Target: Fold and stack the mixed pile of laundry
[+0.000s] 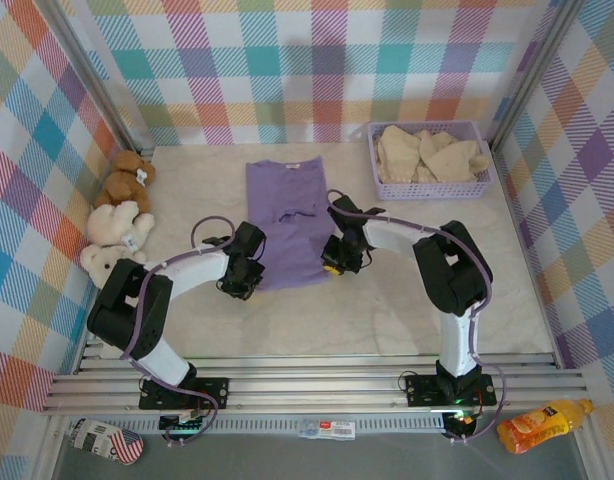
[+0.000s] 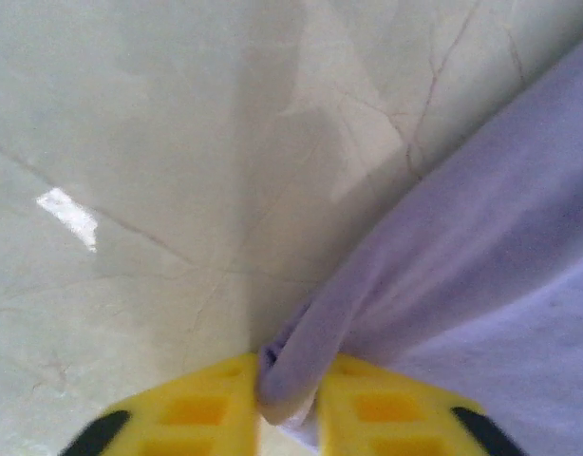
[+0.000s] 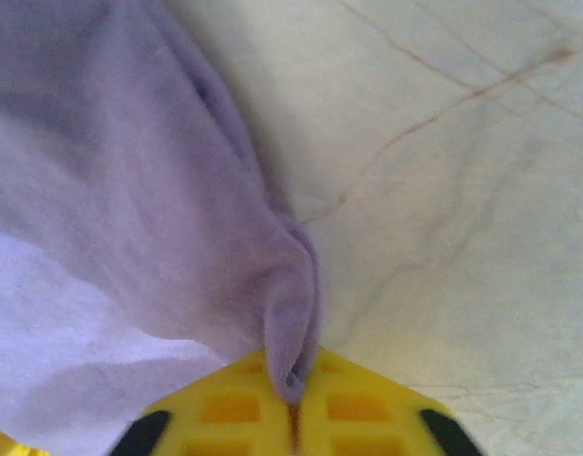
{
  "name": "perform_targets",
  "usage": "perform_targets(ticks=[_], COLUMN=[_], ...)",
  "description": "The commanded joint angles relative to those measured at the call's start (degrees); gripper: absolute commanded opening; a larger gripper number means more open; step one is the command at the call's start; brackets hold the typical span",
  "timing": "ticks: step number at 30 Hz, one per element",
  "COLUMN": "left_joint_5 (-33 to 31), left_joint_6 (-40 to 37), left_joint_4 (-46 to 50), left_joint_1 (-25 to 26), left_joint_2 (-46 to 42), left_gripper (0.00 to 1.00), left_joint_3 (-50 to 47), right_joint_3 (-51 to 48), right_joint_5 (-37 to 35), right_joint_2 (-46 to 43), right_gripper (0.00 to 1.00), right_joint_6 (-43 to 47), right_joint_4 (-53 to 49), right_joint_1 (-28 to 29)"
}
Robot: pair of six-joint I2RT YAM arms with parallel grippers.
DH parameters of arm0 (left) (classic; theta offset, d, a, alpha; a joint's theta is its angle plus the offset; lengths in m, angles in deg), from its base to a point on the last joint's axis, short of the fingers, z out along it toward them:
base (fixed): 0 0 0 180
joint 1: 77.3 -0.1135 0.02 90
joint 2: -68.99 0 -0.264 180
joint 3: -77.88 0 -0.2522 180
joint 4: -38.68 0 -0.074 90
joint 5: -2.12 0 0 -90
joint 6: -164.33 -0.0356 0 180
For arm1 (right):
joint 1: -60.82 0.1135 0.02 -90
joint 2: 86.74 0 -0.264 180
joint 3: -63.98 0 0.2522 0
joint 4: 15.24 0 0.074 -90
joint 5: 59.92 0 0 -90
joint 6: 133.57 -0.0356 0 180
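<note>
A lavender-purple soft cloth collared shirt [image 1: 287,215] lies flat on the pale marble-patterned table [image 1: 407,300], roughly mid-table. Its long axis runs near to far, with the collar at the far end and the hem at the near end. The left hand [image 2: 287,408] is closed on the shirt's near-left hem corner, and its wrist view shows a bunched fold of purple fabric pinched between the yellow fingers [image 2: 201,413]. The right hand [image 3: 293,410] is likewise clamped on the near-right hem corner, a puckered ridge of cloth rising from between its pads. The two hands sit level with each other at opposite ends of the hem, each arm on its own side, so neither has to cross over. The rest of the garment stretches away from both hands toward the far wall. The likely next move is therefore to drag the shirt, still flat, nearer and to the right, then let go, and it will need both corners pulled evenly to keep the shirt square. A cream-beige crumpled cloth garment [image 1: 427,152] waits in the lavender plastic mesh basket [image 1: 432,189] at the far right, well apart from the shirt and nearer the right arm.
</note>
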Motion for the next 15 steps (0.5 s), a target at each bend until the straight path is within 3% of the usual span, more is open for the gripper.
perform_targets(ticks=[1, 8, 15], left_joint_5=[-1.0, -3.8, -4.1], left_joint_6=[-2.1, -7.5, -1.0], left_joint_4=[-4.2, 6.7, 18.3], left_joint_1=[0.7, 6.0, 16.5], left_joint_2=[4.6, -4.6, -17.0], left_gripper=[0.00, 0.00, 0.00], left_joint_3=[-0.7, -2.0, -5.0], right_joint_3=[1.8, -8.0, -18.3], right_joint_5=[-1.6, 0.1, 7.8], right_joint_2=[1.6, -9.0, -22.9], right_gripper=[0.00, 0.00, 0.01], right_joint_6=[6.8, 19.0, 21.7], right_joint_4=[-3.0, -9.1, -16.5], right_joint_1=[0.3, 1.7, 4.5])
